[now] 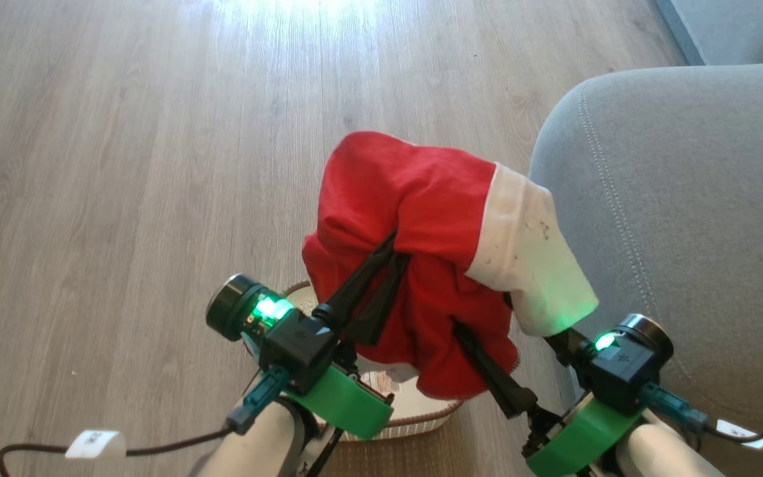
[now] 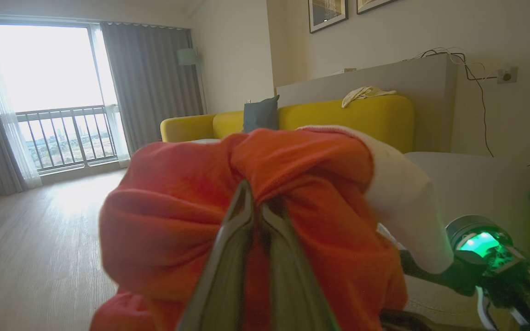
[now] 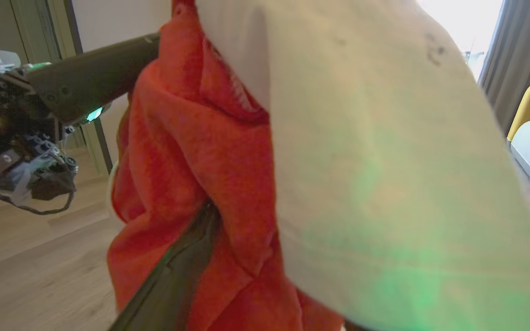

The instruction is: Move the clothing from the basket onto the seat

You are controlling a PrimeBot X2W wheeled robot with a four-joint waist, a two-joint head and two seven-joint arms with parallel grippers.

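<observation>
The clothing (image 1: 421,199) is held above the basket (image 1: 431,416), just left of the seat (image 1: 686,199), pinched by the closed left pincer (image 1: 395,248), while the right pincer (image 1: 504,329) is spread wide beneath the draped white sleeve.

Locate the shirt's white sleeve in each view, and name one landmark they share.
Head view: white sleeve, right of centre, beside the grey seat.
Left wrist view: sleeve right of centre, hanging off the red shirt.
Right wrist view: sleeve across the right half.
Shared landmark: left gripper, shut on the red shirt.
</observation>
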